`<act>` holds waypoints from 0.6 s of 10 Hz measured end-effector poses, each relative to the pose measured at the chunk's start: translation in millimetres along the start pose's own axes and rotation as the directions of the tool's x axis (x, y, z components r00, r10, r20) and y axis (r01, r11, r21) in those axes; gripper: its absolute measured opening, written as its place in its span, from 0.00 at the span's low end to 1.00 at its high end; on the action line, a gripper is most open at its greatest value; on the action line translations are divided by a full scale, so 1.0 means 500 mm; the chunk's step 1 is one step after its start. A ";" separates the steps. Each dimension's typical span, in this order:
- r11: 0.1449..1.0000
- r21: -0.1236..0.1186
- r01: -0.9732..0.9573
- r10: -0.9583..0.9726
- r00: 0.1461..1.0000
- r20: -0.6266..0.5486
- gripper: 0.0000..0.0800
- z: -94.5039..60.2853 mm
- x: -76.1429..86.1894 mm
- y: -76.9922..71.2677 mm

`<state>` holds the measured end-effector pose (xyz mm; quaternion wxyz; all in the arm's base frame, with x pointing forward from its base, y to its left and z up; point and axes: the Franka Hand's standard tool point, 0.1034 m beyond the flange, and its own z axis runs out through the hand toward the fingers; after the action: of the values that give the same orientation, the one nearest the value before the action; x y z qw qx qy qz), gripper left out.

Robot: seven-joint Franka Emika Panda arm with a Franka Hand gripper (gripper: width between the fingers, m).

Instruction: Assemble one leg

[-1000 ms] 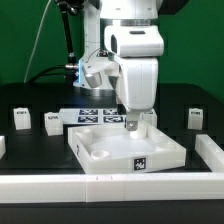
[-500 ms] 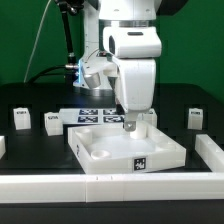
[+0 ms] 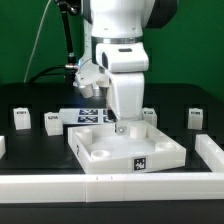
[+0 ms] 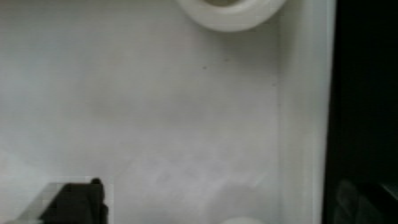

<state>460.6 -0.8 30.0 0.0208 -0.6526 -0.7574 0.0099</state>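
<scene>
The large white square panel (image 3: 160, 150) lies at the table's middle. My gripper (image 3: 120, 126) hangs low over its far part, close to the surface. In the wrist view the gripper (image 4: 222, 206) looks open: one dark fingertip (image 4: 75, 200) shows on one side and the other is faint against the dark table, with only bare panel (image 4: 160, 110) between them. A round socket (image 4: 228, 10) lies ahead of the fingers. Small white legs with marker tags stand on the table: two at the exterior view's left (image 3: 21, 119) (image 3: 52, 122), one behind the panel (image 3: 149, 115), one at the right (image 3: 196, 117).
The marker board (image 3: 85, 114) lies behind the panel, partly hidden by the arm. White rails run along the front (image 3: 110, 186) and the right side (image 3: 210, 150) of the black table. A black cable mount rises at the back left.
The arm has shifted toward the exterior view's left and the wrist has turned. The gripper tip now sits further left over the panel. The legs have not moved.
</scene>
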 end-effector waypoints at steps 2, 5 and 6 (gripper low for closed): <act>1.000 0.012 -0.023 0.024 1.000 -0.008 0.81 0.030 -0.016 -0.019; 0.999 0.029 -0.043 0.043 0.999 -0.014 0.81 0.048 -0.029 -0.032; 0.999 0.029 -0.044 0.045 0.999 -0.014 0.81 0.048 -0.029 -0.032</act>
<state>445.8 -17.2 6.4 0.0355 -0.6690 -0.7422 0.0166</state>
